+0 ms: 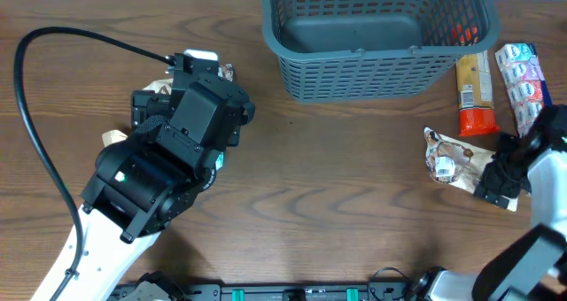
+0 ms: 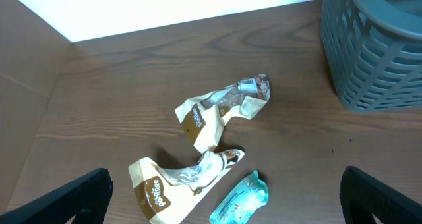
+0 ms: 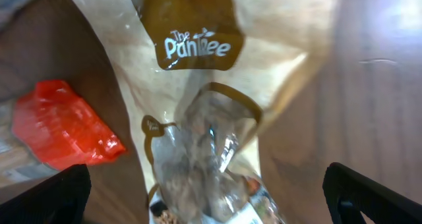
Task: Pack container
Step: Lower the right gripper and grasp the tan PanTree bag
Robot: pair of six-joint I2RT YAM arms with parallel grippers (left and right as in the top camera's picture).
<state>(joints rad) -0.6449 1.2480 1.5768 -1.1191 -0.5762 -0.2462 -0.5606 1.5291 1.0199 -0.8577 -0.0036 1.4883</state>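
Note:
The dark grey-blue slotted basket [image 1: 372,75] stands at the back, right of centre; its corner shows in the left wrist view [image 2: 376,59]. My left gripper [image 2: 227,197] is open above two crumpled tan Pantree packets [image 2: 221,109] [image 2: 171,184] and a small teal packet [image 2: 241,197]. In the overhead view the left arm [image 1: 190,115] covers most of them. My right gripper [image 3: 208,194] is open, its fingers either side of another tan Pantree packet [image 3: 204,85], touching nothing I can see. That packet lies at the right [image 1: 452,157], with the right gripper [image 1: 498,179] at its right end.
A long tan packet with a red-orange end [image 1: 476,93] and a pink-and-white packet [image 1: 523,80] lie right of the basket. The red-orange end shows in the right wrist view [image 3: 59,125]. Something orange shows through the basket's right wall [image 1: 467,33]. A black cable [image 1: 35,115] loops at far left.

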